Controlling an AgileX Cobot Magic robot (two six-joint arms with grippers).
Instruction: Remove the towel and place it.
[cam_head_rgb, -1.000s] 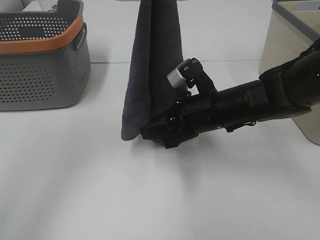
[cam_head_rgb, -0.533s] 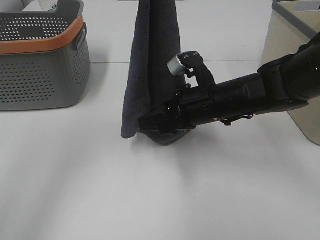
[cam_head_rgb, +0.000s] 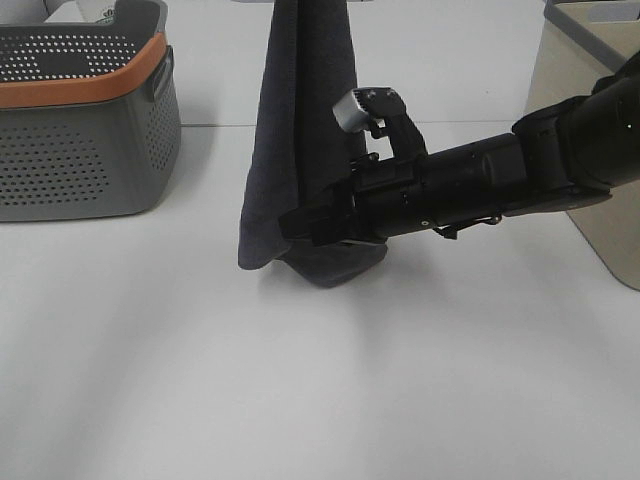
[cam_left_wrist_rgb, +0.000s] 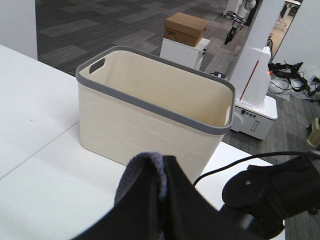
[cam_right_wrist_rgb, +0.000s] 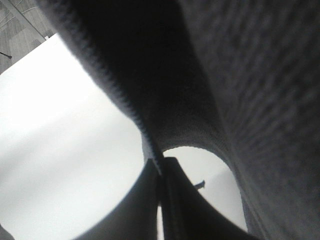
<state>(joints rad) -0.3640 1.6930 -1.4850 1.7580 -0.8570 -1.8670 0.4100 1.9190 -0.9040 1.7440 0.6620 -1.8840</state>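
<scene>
Rising and edging leftward, the black right gripper (cam_head_rgb: 297, 226) has drawn up the lower hem of the dark charcoal terry towel (cam_head_rgb: 300, 120), its jaws pinched on that edge. The left gripper (cam_left_wrist_rgb: 161, 172) clamps the towel's top, so it hangs over the white table (cam_head_rgb: 300, 400). Beside it, the cream plastic bin (cam_left_wrist_rgb: 150, 125) with a grey rim shows bare inner walls. The grey perforated basket (cam_head_rgb: 80, 170) with an orange rim stands well apart, and I cannot tell its contents.

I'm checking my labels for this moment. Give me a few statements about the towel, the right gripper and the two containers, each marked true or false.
1. The towel hangs down from above the high view's top edge. True.
2. The right gripper is shut on the towel's lower edge. True.
3. The towel lies inside the grey basket. False: it hangs apart from the basket, to its right in the high view.
4. The beige bin has an orange rim. False: its rim is grey, and the grey basket has the orange one.
</scene>
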